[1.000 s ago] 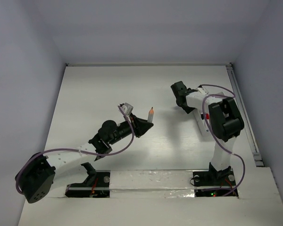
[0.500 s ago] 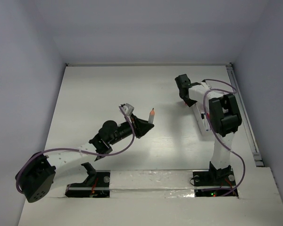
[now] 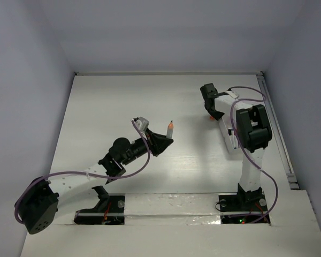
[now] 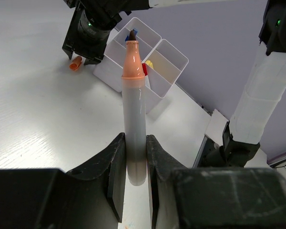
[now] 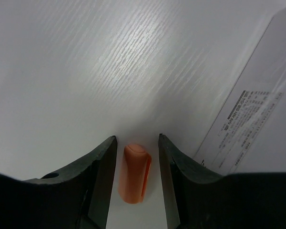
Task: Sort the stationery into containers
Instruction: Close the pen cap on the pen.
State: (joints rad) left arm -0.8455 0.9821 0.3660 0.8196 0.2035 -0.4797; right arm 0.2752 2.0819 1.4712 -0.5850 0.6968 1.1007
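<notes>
**Marker gripped on the left, cap bracketed on the right**

The left jaws are clenched on a white marker (image 4: 134,124), pinching its lower end. It stands out straight from them, with its orange neck and dark tip bare and pointing away. In the overhead view the marker (image 3: 170,128) is held above the middle of the counter (image 3: 112,107), well apart from the right arm (image 3: 251,134).

The right jaws are down at the counter and released. They stand on either side of a small orange cap (image 5: 136,174), with a thin gap showing on each side. The cap lies flat on the counter, its rounded end pointing away from the wrist. Just to its right is the white wall of a box carrying a printed label (image 5: 243,129).

In the left wrist view the same cap (image 4: 75,63) lies just beside the joined white boxes (image 4: 108,71), with the right jaws directly above it. One compartment holds a yellow piece (image 4: 148,63) with something red beside it. A blue item (image 4: 132,33) shows in another, partly hidden behind the marker tip.
</notes>
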